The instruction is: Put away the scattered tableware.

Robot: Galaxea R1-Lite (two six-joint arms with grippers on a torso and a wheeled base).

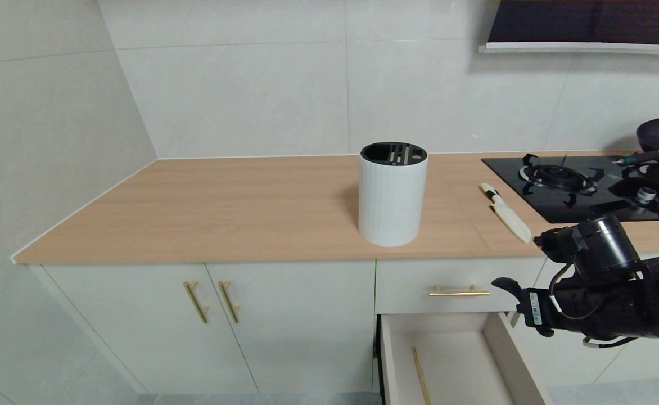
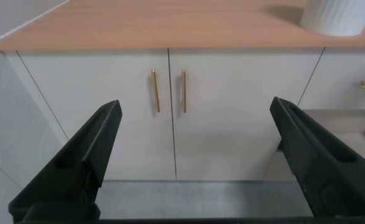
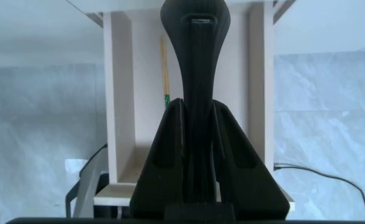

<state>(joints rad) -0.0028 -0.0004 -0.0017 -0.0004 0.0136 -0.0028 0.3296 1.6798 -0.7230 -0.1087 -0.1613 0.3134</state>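
Head view: knife (image 1: 506, 212) lies flat on the counter (image 1: 222, 208), at 3 o'clock of the white holder (image 1: 392, 197), near the hob (image 1: 565, 185). Open drawer (image 1: 459, 360) is at 5 o'clock below the holder, with one thin stick (image 1: 419, 374) inside. Right gripper (image 1: 502, 283) hangs by the drawer's 3 o'clock wall. Right wrist view adds more: fingers closed on a long black object, and a green band on the stick. Left wrist view: left gripper (image 2: 195, 155) spread wide, empty, facing the cabinet doors (image 2: 170, 112).

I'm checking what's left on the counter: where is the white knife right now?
In the head view the white knife lies flat on the wooden countertop, on the robot's right, between the white cylindrical holder and the black stove.
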